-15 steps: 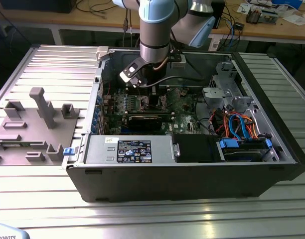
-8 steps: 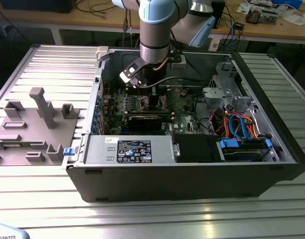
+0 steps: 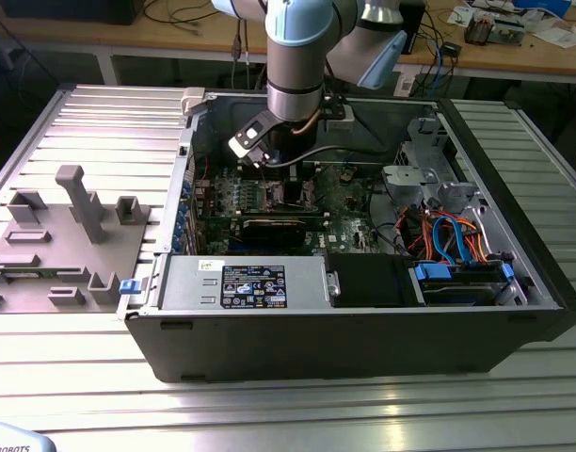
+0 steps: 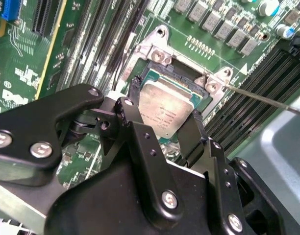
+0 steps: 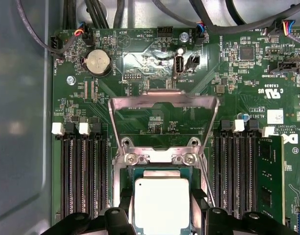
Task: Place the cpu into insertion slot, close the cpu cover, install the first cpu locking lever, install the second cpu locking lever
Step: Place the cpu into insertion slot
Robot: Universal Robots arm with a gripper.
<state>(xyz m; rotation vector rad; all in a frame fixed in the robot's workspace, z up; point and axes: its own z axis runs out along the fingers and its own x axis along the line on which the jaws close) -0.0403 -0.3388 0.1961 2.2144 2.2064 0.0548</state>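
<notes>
Ribbed aluminium planks form the surface (image 3: 269, 414) that carries an open dark computer case (image 3: 363, 330), laid on its side so the green motherboard (image 5: 238, 88) faces up and the arm (image 3: 297, 66) can reach straight down into it. On the exterior view's left sits a matt grey fixture tray (image 3: 62, 235) with moulded blocks and posts, probably a rest for parts.

In both wrist views the black end effector (image 4: 165, 98) straddles the cpu (image 4: 167, 105), a thin square chip with a dull pale-silver metal lid on a greenish base. Its two slim fingers (image 4: 130, 95) press against opposite edges of the chip, so I judge it closed on the cpu. An edge grip of this kind would keep the flat face and the underside untouched. The cpu lies level within the socket (image 5: 162, 159), seated or very nearly so; I cannot tell which.

The cpu cover (image 5: 140, 100), a bright stamped-steel frame with an open centre, is swung back on its hinge away from the chip, which leaves the socket open from above. A thin steel lever rod (image 4: 267, 100) angles off to one side, not latched down. Long black memory slots (image 5: 81, 171) flank the socket, and a round silver coin cell (image 5: 98, 62) sits beyond the cover.
</notes>
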